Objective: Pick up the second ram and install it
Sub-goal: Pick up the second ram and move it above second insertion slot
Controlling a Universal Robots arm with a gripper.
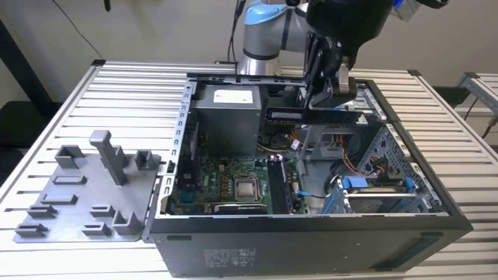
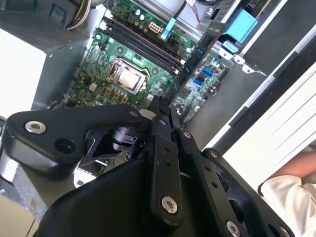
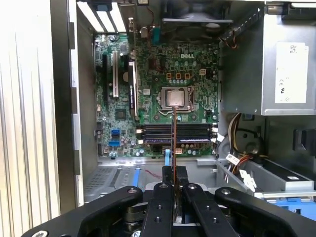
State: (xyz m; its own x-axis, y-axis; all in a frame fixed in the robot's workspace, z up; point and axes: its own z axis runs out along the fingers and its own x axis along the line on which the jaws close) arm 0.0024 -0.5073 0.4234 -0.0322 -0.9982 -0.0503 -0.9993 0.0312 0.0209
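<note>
Exterior view gives you the clearest read on progress. The tool [image 1: 327,105] hangs over the open computer case [image 1: 435,205], clenched on the second ram [image 1: 311,116]. The stick lies level, well above the motherboard [image 1: 233,188]. So the pick-up half of your job looks done. The grey tray [image 1: 78,211] sits on the table [image 1: 132,81], to the exterior view's left of the case. You can see its plastic blocks, and I make out no stick resting among them.

In the first wrist view you see the second ram [image 3: 174,140] edge-on. It shows as a thin line running out from the tool [image 3: 174,178] across the black memory slots [image 3: 158,133] near the processor [image 3: 176,97]. That line crosses the slots roughly square rather than running along them. The second wrist view agrees: the fingers [image 2: 159,143] pinch the stick [image 2: 196,57], and it reaches out slantwise over the board.

My judgement is that the stick is neither lined up with a slot nor touching one. The install half is all left to you: this stick isn't seated or pressed home yet. I can tell from the exterior view that a slot already carries a first stick, so don't count on that one being free.
</note>
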